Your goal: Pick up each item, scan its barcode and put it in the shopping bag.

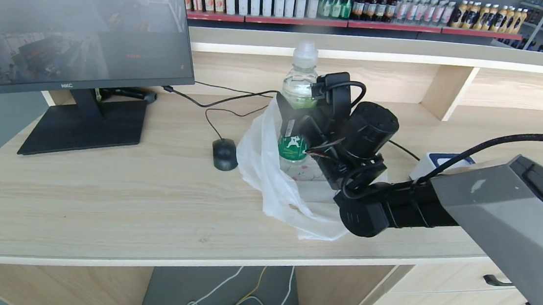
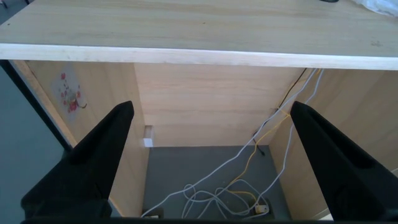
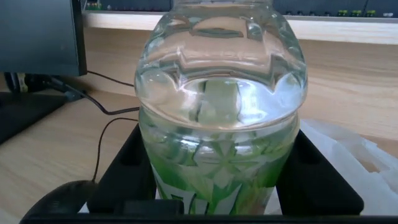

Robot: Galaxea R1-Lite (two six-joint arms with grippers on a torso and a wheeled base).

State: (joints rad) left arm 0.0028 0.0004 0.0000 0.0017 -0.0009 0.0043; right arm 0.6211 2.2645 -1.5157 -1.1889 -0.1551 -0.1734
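Right gripper [image 1: 301, 131] clamped on upright water bottle [image 1: 299, 83] at the mouth of the white shopping bag [image 1: 268, 186]; left gripper [image 2: 211, 109] spread wide, well apart from the bag.

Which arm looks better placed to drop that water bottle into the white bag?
Right, I'd say. The right gripper is shut on the water bottle, holding it upright at the shopping bag opening. The left gripper hangs open, low in front of the counter, holding nothing.
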